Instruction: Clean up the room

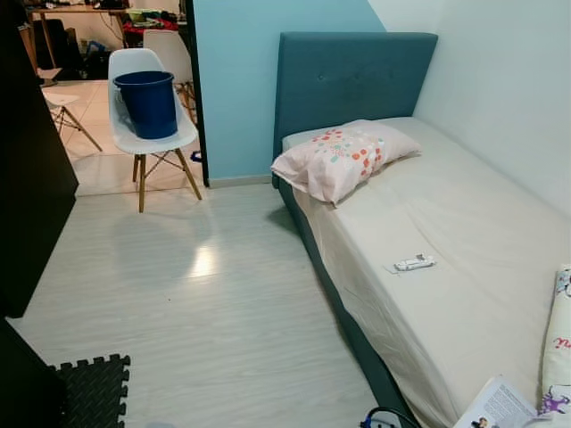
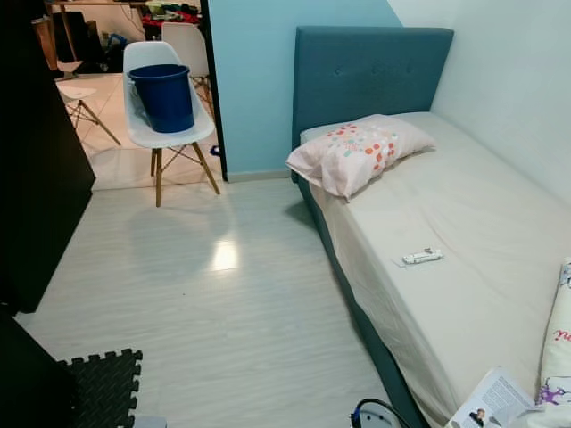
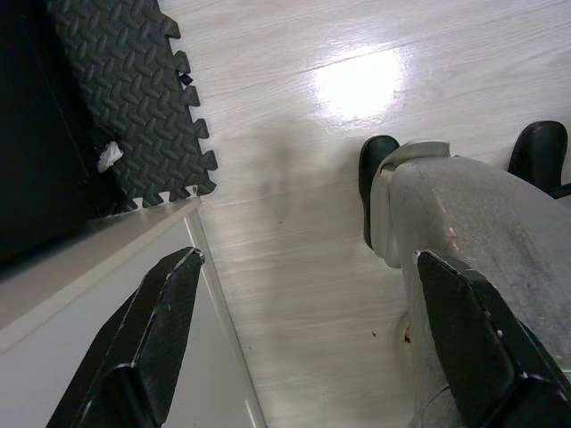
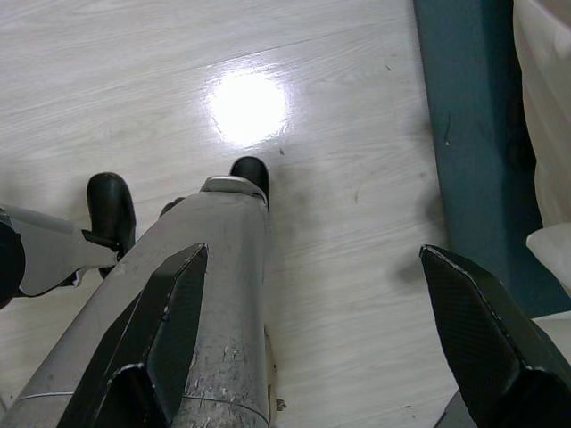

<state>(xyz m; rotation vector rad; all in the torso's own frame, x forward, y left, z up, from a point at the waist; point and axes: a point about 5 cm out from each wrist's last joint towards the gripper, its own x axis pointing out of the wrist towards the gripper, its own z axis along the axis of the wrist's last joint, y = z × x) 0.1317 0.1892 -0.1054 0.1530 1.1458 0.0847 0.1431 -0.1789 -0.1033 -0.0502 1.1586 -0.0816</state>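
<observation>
Left eye view: 1 bed (image 1: 446,294) with a teal headboard (image 1: 352,76) runs along the white wall on the right. On it lie 1 pink floral pillow (image 1: 343,159) at the head end, 1 small white remote (image 1: 415,263) alone on the bare sheet near the middle, 1 open booklet (image 1: 500,406) at the near edge, and part of 1 second printed pillow (image 1: 558,357) at the right border. Across the pale wood floor (image 1: 205,312), 1 white chair (image 1: 147,134) stands by the doorway with 1 blue bucket (image 1: 147,102) on its seat. Beyond it 2 more white chairs show in the next room. 1 dark foam mat (image 1: 94,388) lies at the near left, beside a black cabinet (image 1: 31,178).

Right eye view: the same scene; a loop of dark cable (image 2: 379,412) shows at the bottom edge by the bed base.

Left wrist view: the left claw (image 3: 321,339) hangs over the floor with its 2 black fingers spread wide and nothing between them. The foam mat lies below with 1 scrap of white paper (image 3: 109,156) at its edge, and the robot's silver leg (image 3: 482,232) stands alongside.

Right wrist view: the right claw (image 4: 312,330) hangs likewise, 2 fingers wide apart and empty, over the floor near the teal bed base (image 4: 468,134).
</observation>
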